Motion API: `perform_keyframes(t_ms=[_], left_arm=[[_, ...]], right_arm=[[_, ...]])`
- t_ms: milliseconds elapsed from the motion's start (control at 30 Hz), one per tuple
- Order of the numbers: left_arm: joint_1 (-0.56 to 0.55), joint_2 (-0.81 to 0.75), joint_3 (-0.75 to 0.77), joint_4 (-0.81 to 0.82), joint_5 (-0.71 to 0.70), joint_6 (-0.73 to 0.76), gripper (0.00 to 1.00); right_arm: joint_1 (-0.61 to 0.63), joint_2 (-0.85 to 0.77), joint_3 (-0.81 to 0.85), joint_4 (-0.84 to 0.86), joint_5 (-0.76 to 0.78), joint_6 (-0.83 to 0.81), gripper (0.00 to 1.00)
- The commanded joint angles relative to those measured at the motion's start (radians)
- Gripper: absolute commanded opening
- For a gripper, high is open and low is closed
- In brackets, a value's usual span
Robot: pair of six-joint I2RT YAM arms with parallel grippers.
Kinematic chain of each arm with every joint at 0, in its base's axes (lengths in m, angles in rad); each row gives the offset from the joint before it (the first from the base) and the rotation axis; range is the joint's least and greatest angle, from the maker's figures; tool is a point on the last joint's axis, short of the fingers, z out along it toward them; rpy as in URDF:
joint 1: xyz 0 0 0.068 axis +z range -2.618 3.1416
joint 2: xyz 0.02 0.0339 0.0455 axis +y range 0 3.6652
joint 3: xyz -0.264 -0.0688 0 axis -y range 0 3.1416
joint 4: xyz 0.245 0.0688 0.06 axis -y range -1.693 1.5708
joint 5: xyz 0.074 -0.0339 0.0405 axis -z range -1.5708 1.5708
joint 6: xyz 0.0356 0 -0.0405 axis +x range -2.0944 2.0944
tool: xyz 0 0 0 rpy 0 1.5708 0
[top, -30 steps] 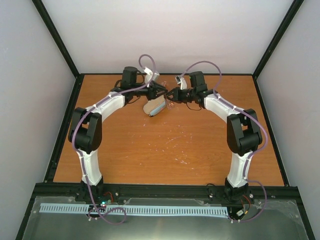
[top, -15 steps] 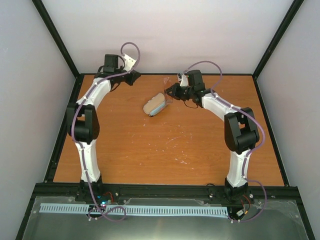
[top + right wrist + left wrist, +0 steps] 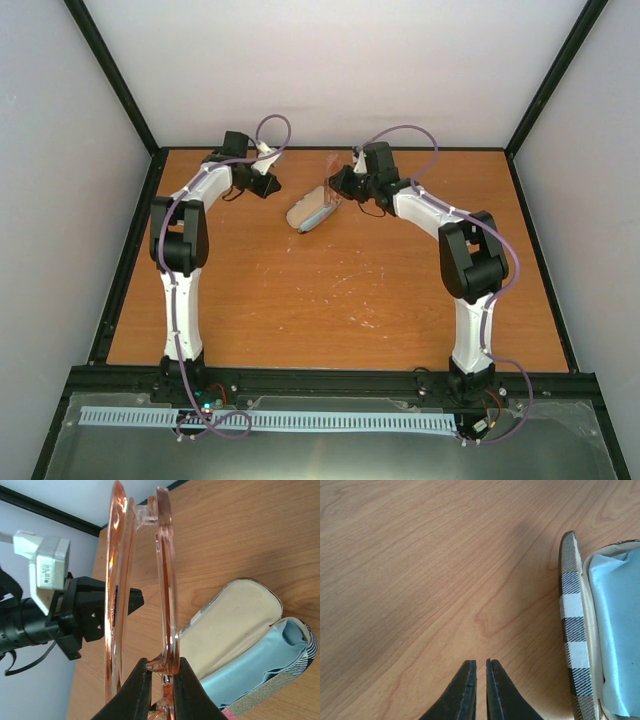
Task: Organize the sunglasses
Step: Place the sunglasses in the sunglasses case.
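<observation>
Right wrist view: one pair of sunglasses [image 3: 166, 590], thin translucent orange plastic with rounded rims, clamped at the frame edge between the two black fingers of the right gripper [image 3: 162, 666], held in the air near one oval case [image 3: 240, 610]. Case lying open on the wood-grain table [image 3: 420, 580]: checked brown-grey fabric outside, cream lining, one soft light blue cloth [image 3: 255, 655] tucked inside. Left gripper [image 3: 480, 666] empty, jaws pressed almost together, just beside the case.
</observation>
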Motion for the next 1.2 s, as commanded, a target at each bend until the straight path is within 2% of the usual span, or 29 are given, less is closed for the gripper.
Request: perform_keyframes(t_ms=[0,167,433,833,1167], left_arm=[[-0.002,0.019,0.029,-0.012,0.056,-0.010,0.11],[-0.012,0.028,-0.010,0.008,0.096,-0.032,0.11],[-0.051,0.044,-0.019,-0.010,0.113,-0.015,0.11],[-0.084,0.060,-0.019,-0.013,0.144,-0.038,0.11],[-0.101,0.045,-0.019,0.002,0.182,-0.087,0.11]], right_arm=[[0.034,0.033,0.076,-0.045,0.074,-0.001,0.03],[0.053,0.060,0.144,-0.120,0.118,-0.019,0.03],[0.055,0.070,0.151,-0.143,0.161,0.021,0.03],[0.055,0.142,0.243,-0.241,0.150,0.024,0.03],[0.054,0.176,0.227,-0.269,0.141,0.053,0.03]])
